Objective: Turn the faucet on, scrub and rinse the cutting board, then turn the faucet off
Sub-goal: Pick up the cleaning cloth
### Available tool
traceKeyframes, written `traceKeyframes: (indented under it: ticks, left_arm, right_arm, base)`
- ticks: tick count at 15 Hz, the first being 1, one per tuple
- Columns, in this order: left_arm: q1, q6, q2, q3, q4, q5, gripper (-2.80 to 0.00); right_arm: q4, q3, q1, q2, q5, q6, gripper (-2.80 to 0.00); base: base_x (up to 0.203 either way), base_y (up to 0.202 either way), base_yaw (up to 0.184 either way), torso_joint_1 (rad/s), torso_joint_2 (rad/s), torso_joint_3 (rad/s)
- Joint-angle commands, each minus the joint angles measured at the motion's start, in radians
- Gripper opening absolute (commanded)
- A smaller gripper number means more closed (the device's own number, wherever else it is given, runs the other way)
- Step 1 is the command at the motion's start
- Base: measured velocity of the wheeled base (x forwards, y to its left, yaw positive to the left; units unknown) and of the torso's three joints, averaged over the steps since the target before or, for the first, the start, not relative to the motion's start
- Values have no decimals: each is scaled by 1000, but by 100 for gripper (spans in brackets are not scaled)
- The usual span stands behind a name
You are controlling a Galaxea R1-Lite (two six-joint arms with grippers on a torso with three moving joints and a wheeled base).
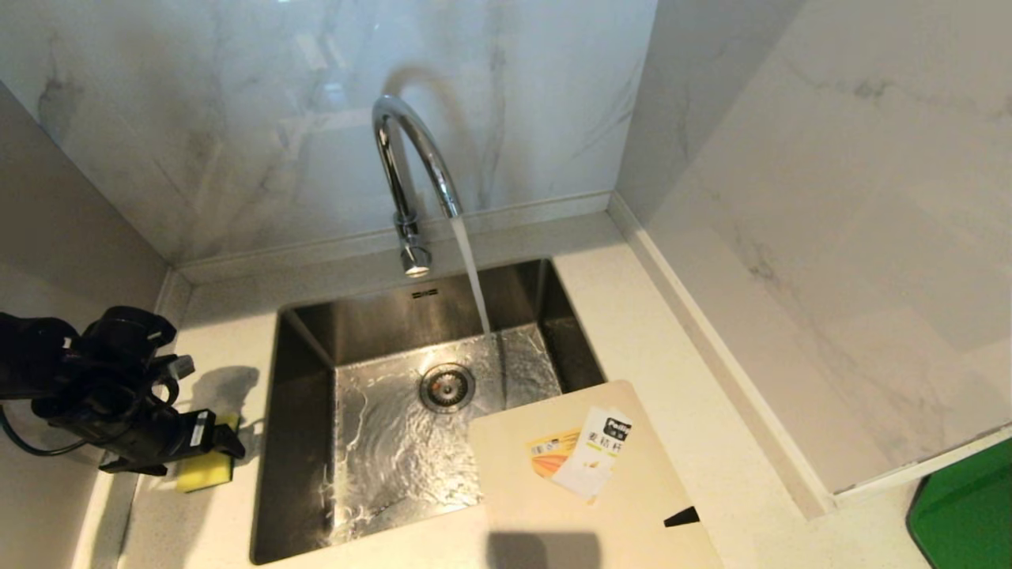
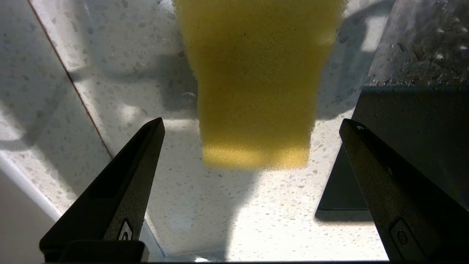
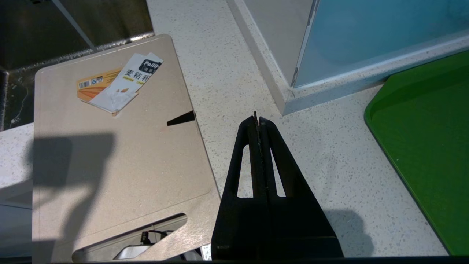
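At lower left of the head view, your left gripper hangs spread wide over the yellow sponge, which looks soft and light; pinch its long sides. Your right gripper sits pressed together beside the cutting board, probably stiff and slick once wet.

Marble walls, speckled white counter w/ steel sink, bright glare.

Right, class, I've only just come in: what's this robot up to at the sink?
The faucet is running into the sink. The left gripper, open, is poised over a yellow sponge on the counter left of the sink, not yet holding it. The cutting board lies at the sink's right front corner, partly over the basin, its paper label on top. The right gripper is shut beside the board.
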Motion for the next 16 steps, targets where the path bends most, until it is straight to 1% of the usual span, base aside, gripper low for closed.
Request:
traceKeyframes:
  ticks: [1, 4, 9, 10, 16]
  left_arm:
    - [0, -1, 22, -6, -10, -1, 0]
    - [0, 0, 45, -28, -19, -2, 0]
    - [0, 5, 63, -30, -20, -10, 0]
    - [0, 5, 63, -29, -22, -11, -280]
    - [3, 4, 60, -34, -34, -23, -280]
  right_arm:
    - [0, 2, 0, 0, 0, 0, -280]
    - [0, 2, 0, 0, 0, 0, -280]
    - [0, 2, 0, 0, 0, 0, -280]
    - [0, 2, 1, 0, 0, 0, -280]
    - [0, 2, 0, -1, 0, 0, -280]
  base:
    - [0, 0, 0, 0, 0, 0]
    - [0, 0, 0, 0, 0, 0]
    - [0, 0, 0, 0, 0, 0]
    - [0, 0, 0, 0, 0, 0]
    - [0, 0, 0, 0, 0, 0]
